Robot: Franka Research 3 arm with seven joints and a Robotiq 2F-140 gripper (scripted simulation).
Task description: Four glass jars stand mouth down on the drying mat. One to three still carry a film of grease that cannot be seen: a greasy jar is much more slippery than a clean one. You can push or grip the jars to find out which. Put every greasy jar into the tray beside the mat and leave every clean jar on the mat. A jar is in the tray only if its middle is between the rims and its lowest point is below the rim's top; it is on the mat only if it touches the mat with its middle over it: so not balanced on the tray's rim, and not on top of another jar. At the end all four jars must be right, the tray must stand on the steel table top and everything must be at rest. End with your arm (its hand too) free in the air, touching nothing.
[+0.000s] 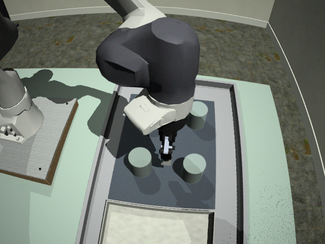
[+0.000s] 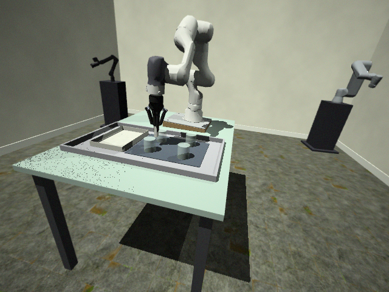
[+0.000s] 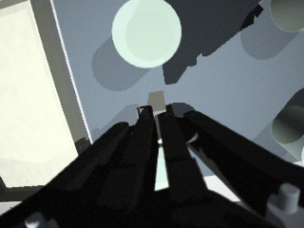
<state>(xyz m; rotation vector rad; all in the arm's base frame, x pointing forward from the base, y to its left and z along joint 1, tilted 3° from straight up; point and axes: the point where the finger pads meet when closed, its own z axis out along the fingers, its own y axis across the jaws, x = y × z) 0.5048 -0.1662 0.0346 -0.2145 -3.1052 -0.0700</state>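
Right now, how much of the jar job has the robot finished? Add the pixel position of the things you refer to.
Nothing looks sorted yet: the cream tray [image 1: 147,225] [image 2: 121,138] [image 3: 28,95] holds no jar. The shut claw [image 1: 165,162] [image 2: 155,136] [image 3: 158,103] grips nothing above the dark mat [image 1: 157,189] [image 2: 175,157] [image 3: 214,81]. Any greasy jars must still go into the tray; grease can't be seen.

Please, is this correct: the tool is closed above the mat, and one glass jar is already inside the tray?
Not quite: the top view shows no jar inside the tray. The tool is indeed closed above the mat.
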